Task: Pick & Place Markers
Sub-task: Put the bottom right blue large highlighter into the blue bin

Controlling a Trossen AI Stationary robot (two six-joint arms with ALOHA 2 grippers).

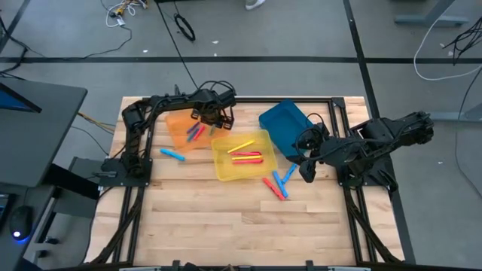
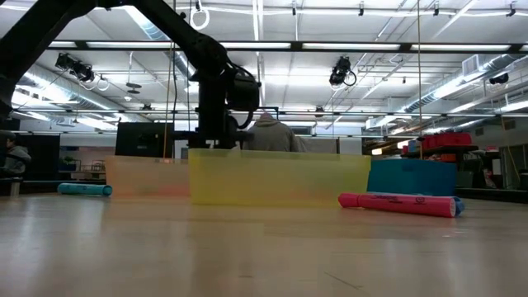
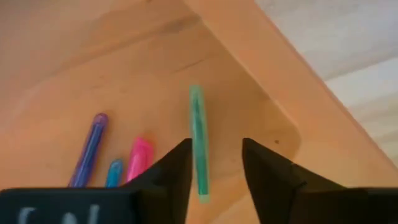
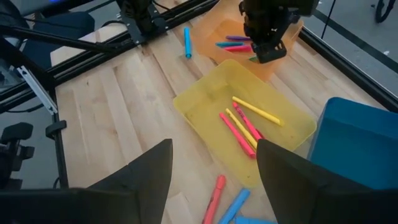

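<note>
- High view: the left gripper point(image 1: 214, 115) hangs over the orange bin point(image 1: 179, 125), at the corner nearest the yellow bin point(image 1: 223, 167).
- Left wrist view: its jaws stand partly apart with a green marker point(image 3: 198, 140) lying on the bin floor in line with the gap; neither finger touches it, so it holds nothing.
- Beside the green one lie a pink marker point(image 3: 139, 158), a small blue marker point(image 3: 114, 172) and a purple marker point(image 3: 91, 148).
- The yellow bin holds yellow and red markers point(image 4: 244, 126).
- The right gripper point(image 1: 308, 172) waits high over the table in front of the blue bin point(image 1: 286, 124), jaws wide apart and empty.
- Just beside it, red and blue markers point(image 1: 278, 183) lie loose on the wood.
- One more blue marker point(image 1: 172, 153) lies on the table near the orange bin.
</note>
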